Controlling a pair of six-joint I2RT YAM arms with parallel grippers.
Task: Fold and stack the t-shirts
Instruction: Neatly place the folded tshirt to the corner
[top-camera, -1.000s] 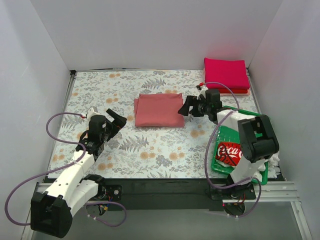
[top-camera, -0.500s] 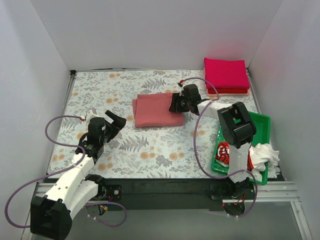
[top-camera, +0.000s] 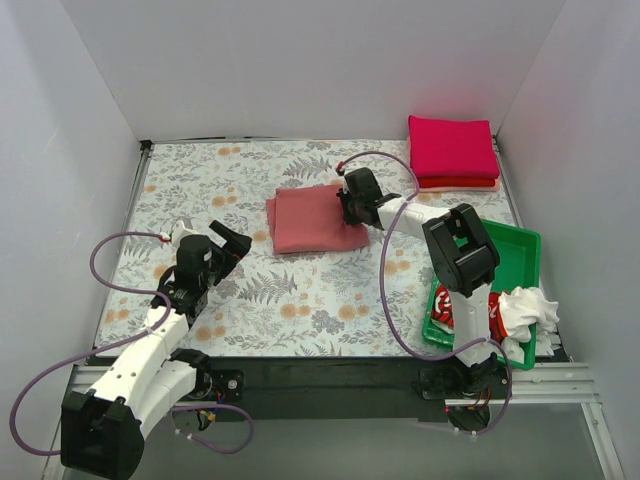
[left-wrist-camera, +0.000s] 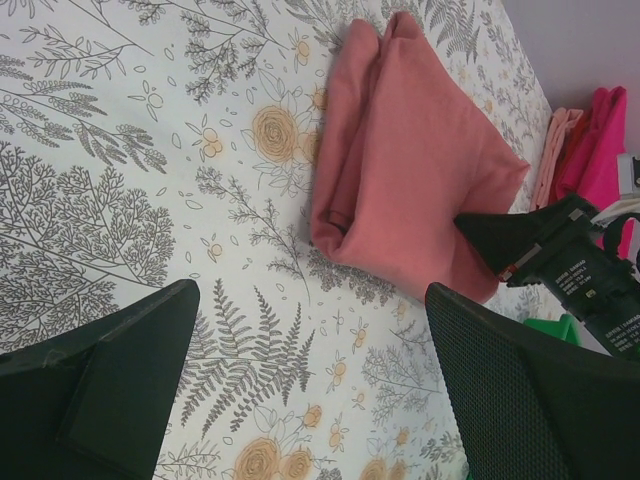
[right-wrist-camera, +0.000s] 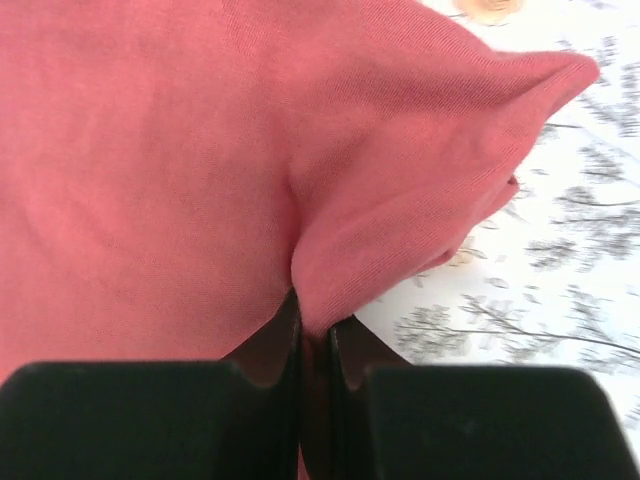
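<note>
Up and to the left of the tray (top-camera: 522, 250), the folded salmon tee (top-camera: 310, 222) lies flat on the covering (top-camera: 300, 290). The right gripper (top-camera: 347, 207) is clamped on a pinch of the tee's edge nearest the tray, and cloth puckers up between its fingers (right-wrist-camera: 275, 343). Far left of the tray, the left gripper (top-camera: 232, 240) hovers with its fingers spread wide and holds nothing. Behind the tray sits the stack (top-camera: 453, 146), magenta on top of red.

The tee looks light, limp and not slippery. It should sag and fall open if lifted by one layer only, so the safer hold seems to be at a corner or fold, through every layer, with the far side supported or the bundle slid low.

In the tray a red tee (top-camera: 447, 305) shows white marks, but no word can be read; white cloth (top-camera: 528, 308) lies beside it. Small print on the right gripper's body is too small to read.
</note>
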